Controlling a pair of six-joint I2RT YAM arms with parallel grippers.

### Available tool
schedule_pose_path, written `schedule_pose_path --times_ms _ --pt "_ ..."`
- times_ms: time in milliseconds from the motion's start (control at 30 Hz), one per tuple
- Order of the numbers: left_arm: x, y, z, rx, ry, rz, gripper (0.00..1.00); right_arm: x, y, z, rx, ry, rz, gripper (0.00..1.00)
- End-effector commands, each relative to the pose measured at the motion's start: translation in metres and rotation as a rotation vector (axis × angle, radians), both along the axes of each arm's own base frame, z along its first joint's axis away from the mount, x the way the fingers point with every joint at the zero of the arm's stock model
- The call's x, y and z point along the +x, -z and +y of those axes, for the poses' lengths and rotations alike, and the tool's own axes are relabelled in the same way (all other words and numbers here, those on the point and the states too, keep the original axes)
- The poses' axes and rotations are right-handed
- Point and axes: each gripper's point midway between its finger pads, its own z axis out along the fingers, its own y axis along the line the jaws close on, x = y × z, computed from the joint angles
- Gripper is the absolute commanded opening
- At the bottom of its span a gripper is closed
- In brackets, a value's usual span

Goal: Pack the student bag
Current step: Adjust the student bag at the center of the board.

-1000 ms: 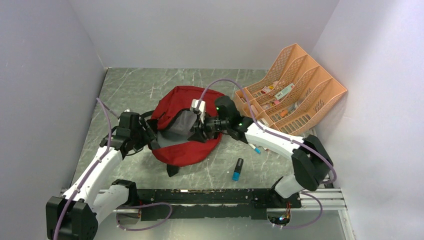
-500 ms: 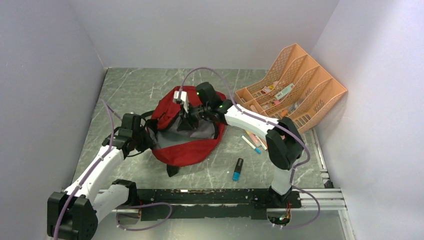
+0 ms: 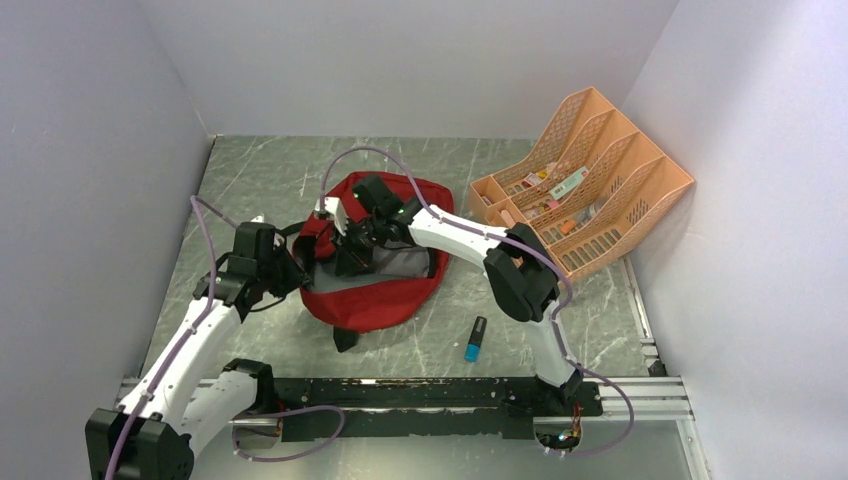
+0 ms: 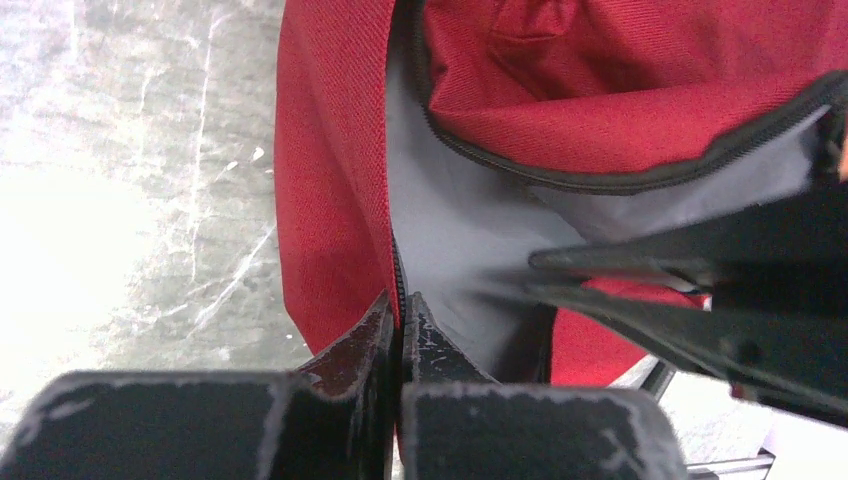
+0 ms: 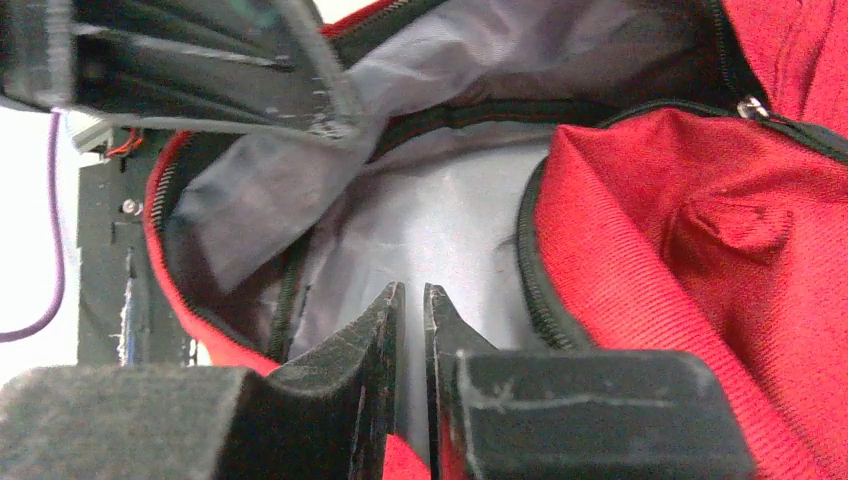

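Observation:
The student bag (image 3: 385, 300), dark red with grey lining, lies open in the middle of the table. My left gripper (image 3: 297, 272) is at its left rim. In the left wrist view this gripper (image 4: 402, 305) is shut on the zipper edge of the bag (image 4: 330, 150). My right gripper (image 3: 348, 250) reaches across into the opening from the right. In the right wrist view its jaws (image 5: 413, 295) are nearly together, with red and grey fabric of the bag (image 5: 680, 300) showing beyond the gap. The left gripper's fingers (image 5: 200, 90) show at the upper left.
A peach mesh organiser (image 3: 600, 190) holding small items stands at the back right against the wall. A blue-tipped marker (image 3: 475, 340) lies on the table in front of the bag. The arms' mounting rail (image 3: 400, 392) runs along the near edge. Walls close in on three sides.
The right arm swung left over the bag and its jaws closed down at the opening. The left gripper closed on the bag's left zipper edge. The opening is about as wide as before.

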Motion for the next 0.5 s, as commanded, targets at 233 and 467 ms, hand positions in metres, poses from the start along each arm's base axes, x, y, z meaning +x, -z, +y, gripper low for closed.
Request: schedule_pose_path --times_ms 233,467 --pt "0.001 -0.042 -0.006 -0.015 0.065 -0.109 0.05 -0.034 0.028 -0.030 -0.188 -0.108 0.131 0.07" --pt "0.003 -0.038 -0.004 0.013 0.076 -0.101 0.05 -0.076 0.017 -0.064 -0.218 -0.230 0.236 0.00"
